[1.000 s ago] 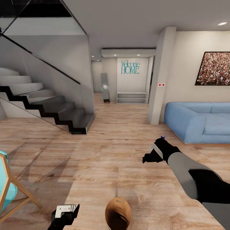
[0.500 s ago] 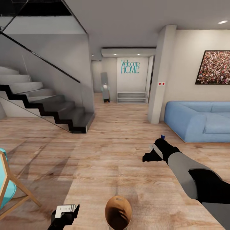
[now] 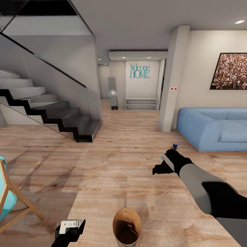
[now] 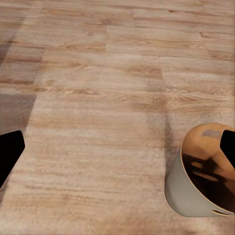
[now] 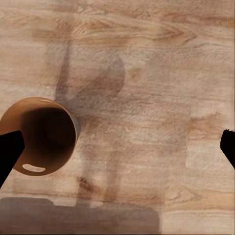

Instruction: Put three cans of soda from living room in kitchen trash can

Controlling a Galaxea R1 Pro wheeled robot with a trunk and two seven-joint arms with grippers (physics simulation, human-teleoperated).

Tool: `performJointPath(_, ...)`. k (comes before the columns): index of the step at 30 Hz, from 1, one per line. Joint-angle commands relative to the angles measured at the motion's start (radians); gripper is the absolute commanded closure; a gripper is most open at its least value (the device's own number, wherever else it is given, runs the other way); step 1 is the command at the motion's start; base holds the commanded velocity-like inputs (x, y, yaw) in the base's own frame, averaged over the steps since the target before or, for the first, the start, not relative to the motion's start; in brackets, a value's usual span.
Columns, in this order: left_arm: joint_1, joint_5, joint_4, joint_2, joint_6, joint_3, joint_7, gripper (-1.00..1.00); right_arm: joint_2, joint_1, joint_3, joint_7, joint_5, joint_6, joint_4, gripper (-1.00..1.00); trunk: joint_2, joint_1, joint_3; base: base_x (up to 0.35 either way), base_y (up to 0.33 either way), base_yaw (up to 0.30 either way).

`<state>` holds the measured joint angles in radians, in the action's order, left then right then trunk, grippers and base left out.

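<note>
The copper-brown trash can stands upright on the wooden floor right in front of me, its dark inside showing. It also appears in the left wrist view and in the right wrist view. My left gripper hangs low to the left of the can, open and holding nothing. My right gripper is held out ahead and to the right of the can, also open and holding nothing. A tiny dark blue soda can shows just past the right wrist.
The light-blue sofa and the crowd photo are at the right, beside a white pillar. A dark staircase with a glass rail rises at the left. A wooden and teal chair stands at the near left. A hallway runs straight ahead.
The whole picture has shifted slightly, so the camera moved. The trash can now sits a little higher in the view with more of its opening showing. Both arms hold their pose.
</note>
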<state>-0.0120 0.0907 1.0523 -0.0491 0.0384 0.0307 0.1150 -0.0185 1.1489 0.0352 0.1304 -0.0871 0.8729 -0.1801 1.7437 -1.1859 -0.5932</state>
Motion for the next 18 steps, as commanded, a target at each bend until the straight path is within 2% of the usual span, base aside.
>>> performJointPath(1, 0.0, 0.0, 0.0, 0.0, 0.0, 0.0, 0.0, -1.0, 0.0, 0.0, 0.0, 0.0, 0.0, 0.0, 0.002, -1.0, 0.007, -0.004, -0.003, 0.0, 0.0, 0.0)
performJointPath(18, 0.0, -0.003, 0.0, 0.0, 0.0, 0.0, 0.0, -1.0, 0.004, -0.001, 0.001, 0.0, 0.0, -0.012, 0.018, -1.0, 0.126, -0.069, -0.056, 0.0, 0.0, 0.0)
